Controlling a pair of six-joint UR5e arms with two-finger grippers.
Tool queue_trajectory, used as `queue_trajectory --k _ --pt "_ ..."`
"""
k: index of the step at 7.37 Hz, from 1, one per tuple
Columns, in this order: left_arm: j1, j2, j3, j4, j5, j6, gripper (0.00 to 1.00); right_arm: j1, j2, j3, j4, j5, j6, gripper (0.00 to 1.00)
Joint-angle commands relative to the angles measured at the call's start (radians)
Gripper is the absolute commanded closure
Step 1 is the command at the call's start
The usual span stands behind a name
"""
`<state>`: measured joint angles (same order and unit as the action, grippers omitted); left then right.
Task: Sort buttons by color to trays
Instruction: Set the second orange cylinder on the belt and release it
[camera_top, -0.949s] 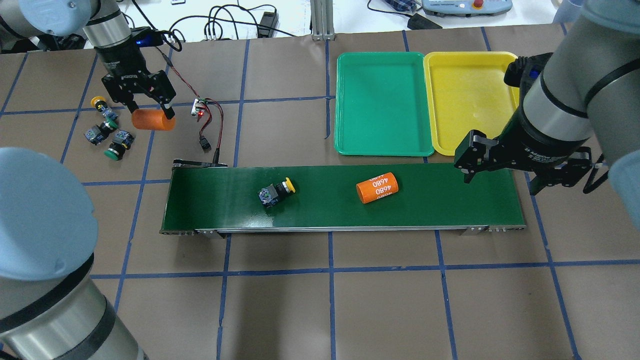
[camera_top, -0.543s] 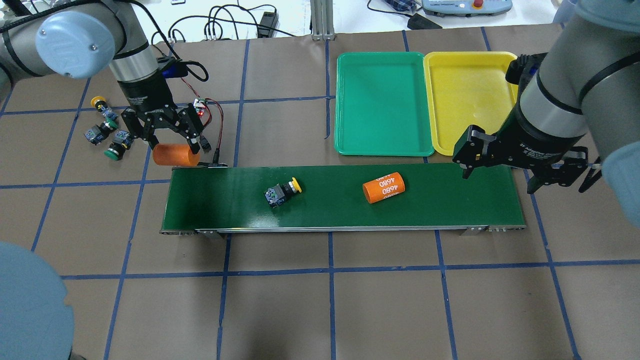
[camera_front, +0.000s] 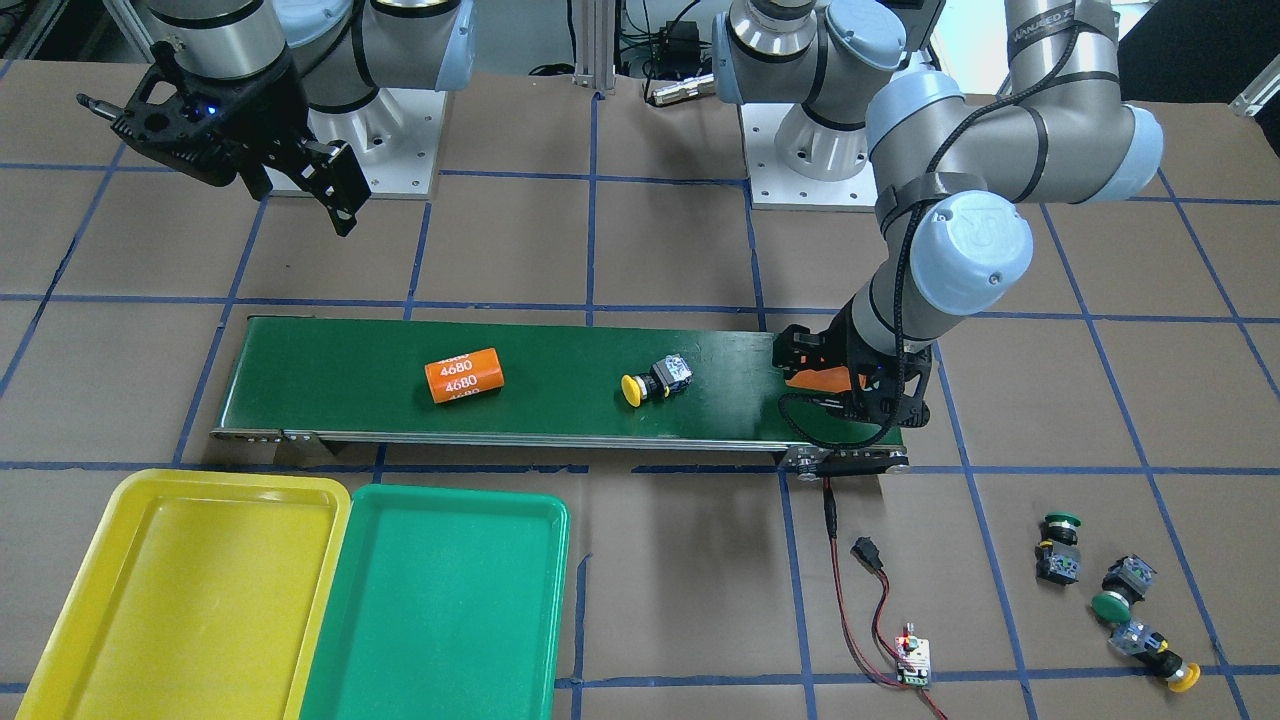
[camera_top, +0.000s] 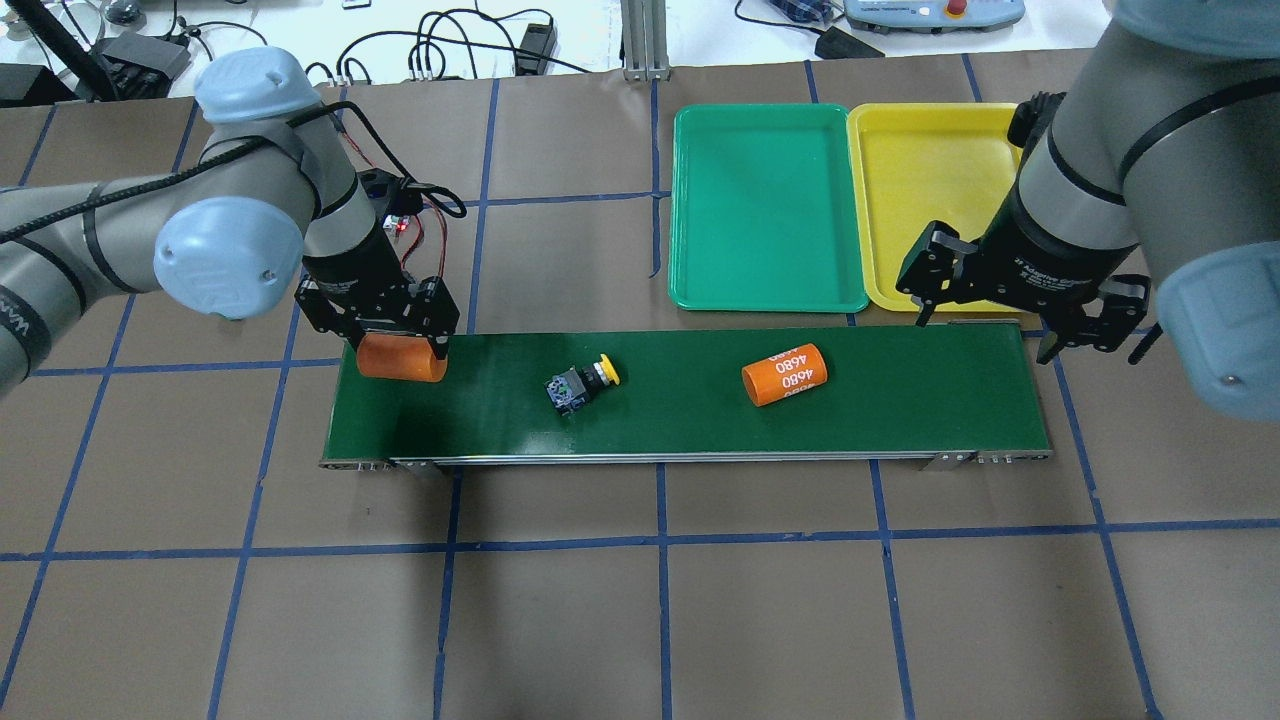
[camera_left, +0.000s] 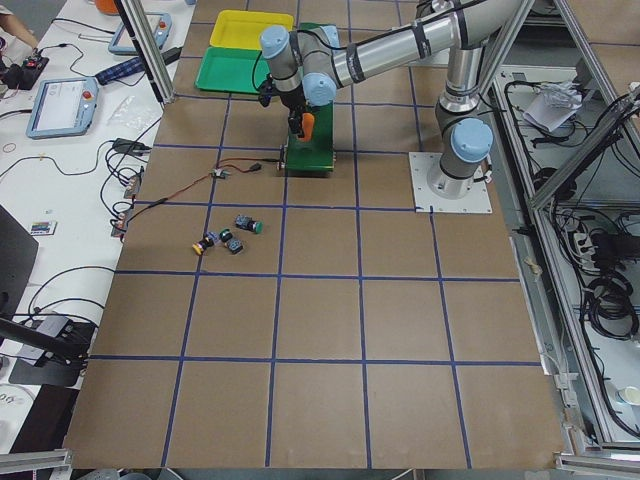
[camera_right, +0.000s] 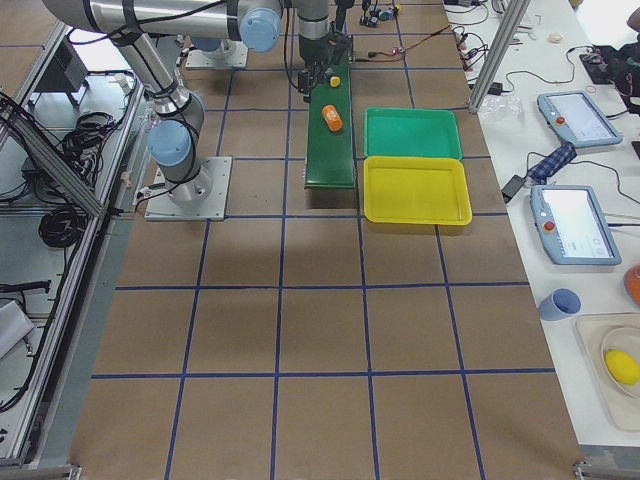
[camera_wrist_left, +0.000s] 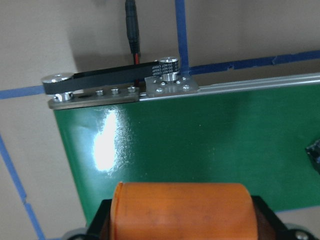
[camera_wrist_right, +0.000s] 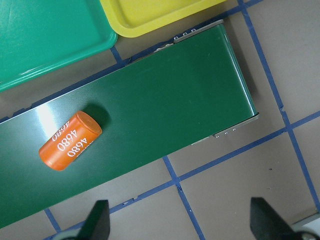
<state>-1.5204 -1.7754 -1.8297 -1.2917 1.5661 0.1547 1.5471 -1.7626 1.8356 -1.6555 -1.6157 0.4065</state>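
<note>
While left gripper (camera_top: 400, 350) clamped orange cylinder (camera_top: 385, 366) | right gripper (camera_top: 985, 333) hung spread, empty | yellow button (camera_top: 582, 384) seemed light, rigid | flat block suited pinching.

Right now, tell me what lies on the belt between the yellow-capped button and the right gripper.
Only the orange cylinder marked 4680, lying on the conveyor belt short of the open right gripper; the overhead view shows it.
</note>
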Motion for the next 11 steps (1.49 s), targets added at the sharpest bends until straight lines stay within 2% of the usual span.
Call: queue_trajectory --k 1,4,5,7,8,9,10,11 --pt "-0.007 0.034 -0.065 0.054 0.009 -0.009 1.0 0.001 -0.004 -0.015 -0.004 0.002 0.009 0.0" --pt "-0.009 0.039 -0.14 0.129 0.006 -0.044 1.0 0.001 -0.014 0.007 -0.013 -0.012 0.006 0.0" --pt "-0.011 0.053 -0.134 0.127 0.009 -0.046 1.0 0.001 -0.012 0.008 -0.015 -0.009 0.006 0.0" --pt "-0.011 0.018 -0.109 0.144 0.008 -0.052 1.0 0.001 -0.012 0.008 -0.01 -0.012 0.0 0.0" --pt "-0.011 0.011 -0.118 0.147 0.006 -0.052 0.95 0.001 -0.011 0.008 -0.013 -0.013 0.006 0.0" --pt "-0.011 0.011 -0.115 0.167 0.008 -0.053 0.74 -0.001 -0.011 0.013 -0.01 -0.013 0.02 0.0" --pt "-0.011 0.013 -0.111 0.178 0.006 -0.072 0.21 -0.001 -0.012 0.025 -0.01 -0.013 0.021 0.0" --pt "-0.011 0.013 -0.111 0.187 0.002 -0.105 0.0 0.001 -0.009 0.03 -0.012 -0.009 0.02 0.0"
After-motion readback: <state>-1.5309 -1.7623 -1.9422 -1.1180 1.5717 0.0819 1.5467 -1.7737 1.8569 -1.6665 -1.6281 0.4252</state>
